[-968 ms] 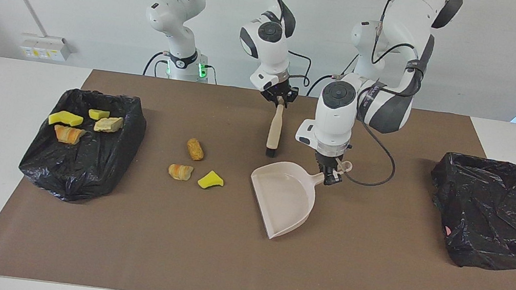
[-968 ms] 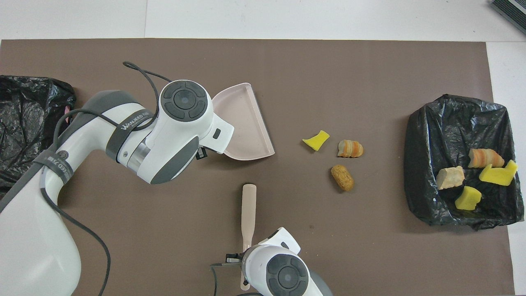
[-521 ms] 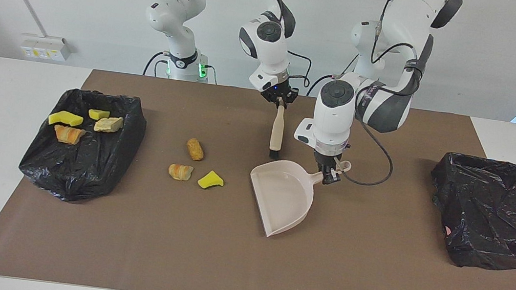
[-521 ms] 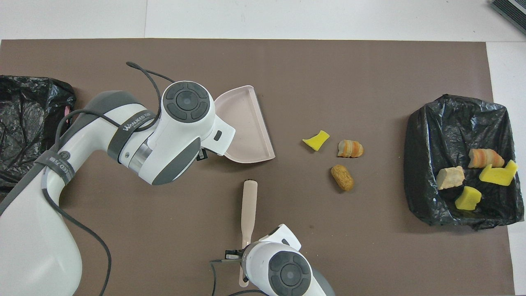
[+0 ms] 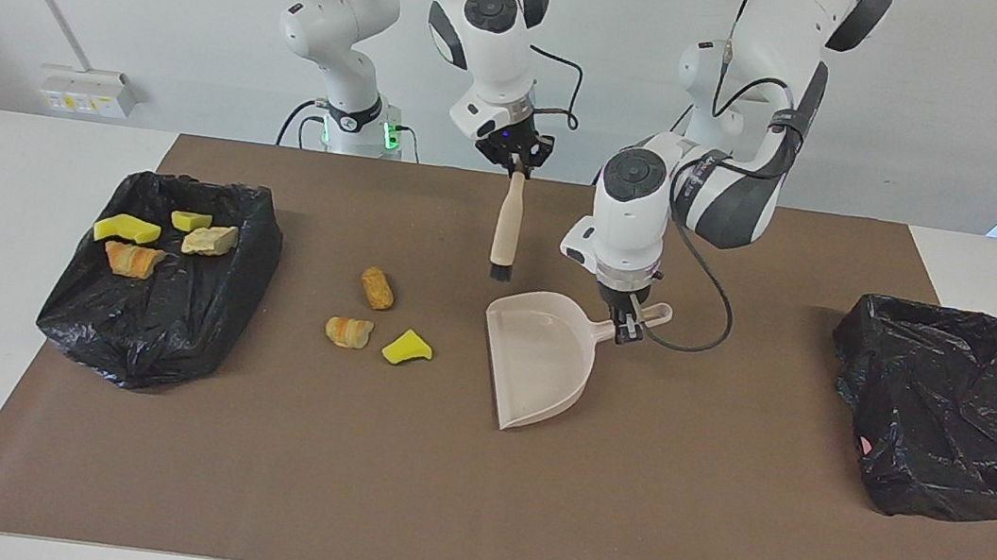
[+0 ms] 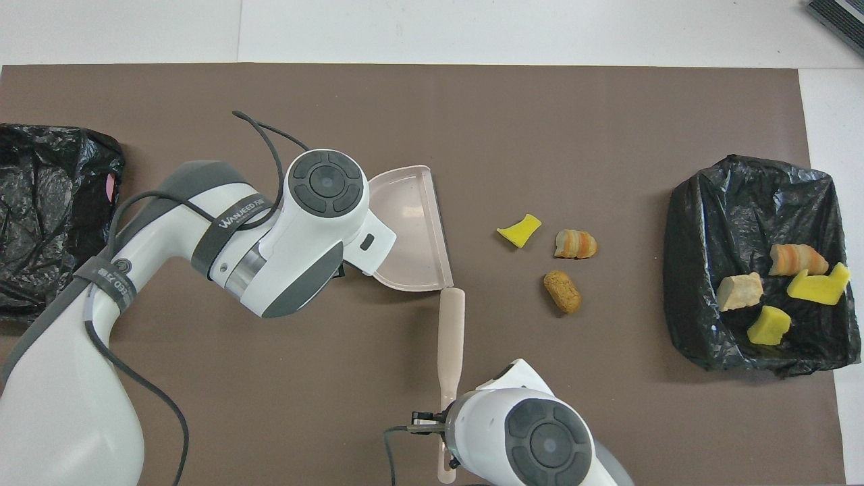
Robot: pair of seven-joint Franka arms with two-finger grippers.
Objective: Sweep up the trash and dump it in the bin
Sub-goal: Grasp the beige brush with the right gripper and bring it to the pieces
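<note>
Three pieces of trash lie loose on the brown mat: a yellow sponge chunk (image 5: 407, 347) (image 6: 520, 231), a striped pastry (image 5: 348, 331) (image 6: 575, 244) and a brown bread piece (image 5: 377, 287) (image 6: 562, 291). Several more pieces rest in the black-lined bin (image 5: 161, 315) (image 6: 742, 196) at the right arm's end. My left gripper (image 5: 628, 326) is shut on the handle of the beige dustpan (image 5: 541, 361) (image 6: 412, 229), whose mouth faces the loose trash. My right gripper (image 5: 514, 156) is shut on the top of the beige brush (image 5: 506, 224) (image 6: 450, 337), which hangs bristles down beside the dustpan.
A second black-lined bin (image 5: 948, 411) (image 6: 47, 202) stands at the left arm's end of the table. The left arm's cable loops beside the dustpan handle. White table borders the mat on three sides.
The right gripper has lifted the brush and carried it toward the right arm's end. The left gripper has shifted the dustpan slightly toward the loose trash and the robots.
</note>
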